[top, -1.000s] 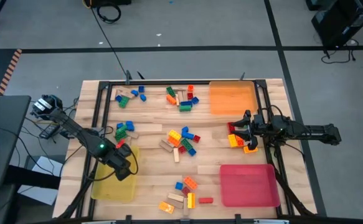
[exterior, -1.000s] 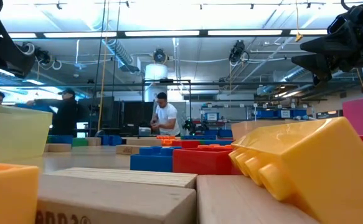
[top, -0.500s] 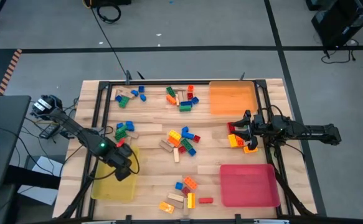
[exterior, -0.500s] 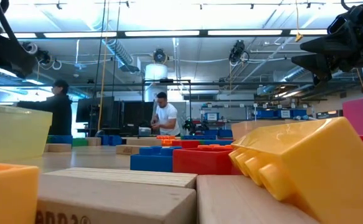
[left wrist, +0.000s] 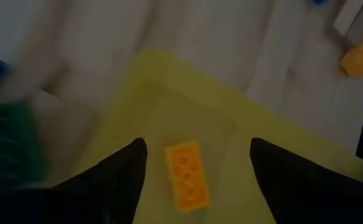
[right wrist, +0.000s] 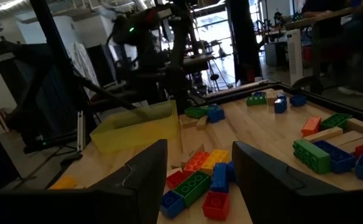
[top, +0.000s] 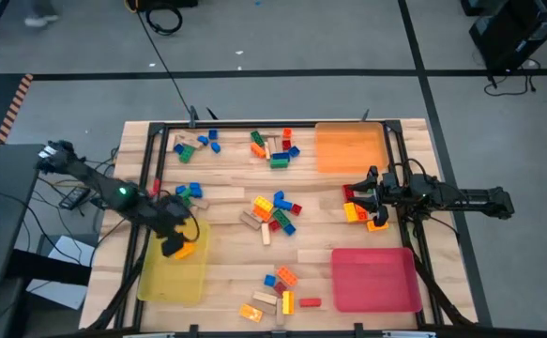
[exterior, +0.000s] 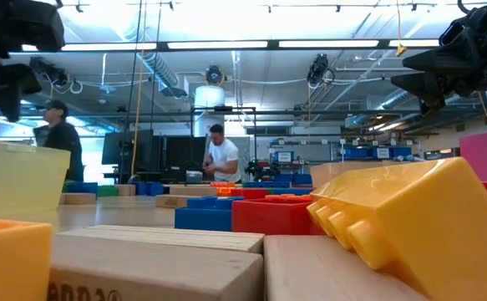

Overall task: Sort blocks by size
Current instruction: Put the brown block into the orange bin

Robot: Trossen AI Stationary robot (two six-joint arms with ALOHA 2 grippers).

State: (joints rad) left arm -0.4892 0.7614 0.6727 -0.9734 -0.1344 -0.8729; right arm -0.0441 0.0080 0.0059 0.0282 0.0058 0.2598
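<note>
Under left gripper (left wrist: 197,165): orange block (left wrist: 187,176), blurred.

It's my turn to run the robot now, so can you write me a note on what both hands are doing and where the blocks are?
Left hand: open, above the yellow tray, holding nothing.
Right hand: waiting over the table's right side, near a red and yellow cluster; I cannot tell if it grips anything.
Done: one orange block lies in the yellow tray.
Left: the orange tray and red tray look empty. The other blocks lie scattered across the table in several heaps.
</note>
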